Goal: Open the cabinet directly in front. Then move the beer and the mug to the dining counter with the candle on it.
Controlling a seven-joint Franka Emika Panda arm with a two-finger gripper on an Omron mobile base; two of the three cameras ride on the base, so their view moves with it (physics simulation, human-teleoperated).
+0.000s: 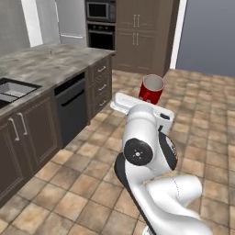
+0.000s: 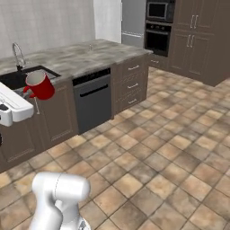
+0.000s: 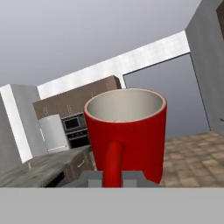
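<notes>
The red mug (image 1: pixel 151 88) hangs in the air above the tiled floor, upright with a slight tilt. My gripper (image 1: pixel 143 97) is shut on its handle. In the right base view the mug (image 2: pixel 39 85) sits at the left, level with the counter edge, with the gripper (image 2: pixel 27 92) to its left. The hand view has the mug (image 3: pixel 131 127) close up, its handle pinched between the fingertips (image 3: pixel 92 178) of the gripper (image 3: pixel 113 178). The dining counter (image 1: pixel 50 64), a veined stone slab, runs along the left. The cabinet, the beer and the candle are out of view.
A sink (image 2: pixel 18 78) with a faucet (image 2: pixel 18 55) is set in the counter's near end. Below it are a black dishwasher front (image 1: pixel 71 108) and drawers (image 1: pixel 102 85). An oven stack (image 1: pixel 101 23) and tall brown cabinets (image 1: pixel 137 32) stand at the back. Open tiled floor (image 2: pixel 170 148) lies to the right.
</notes>
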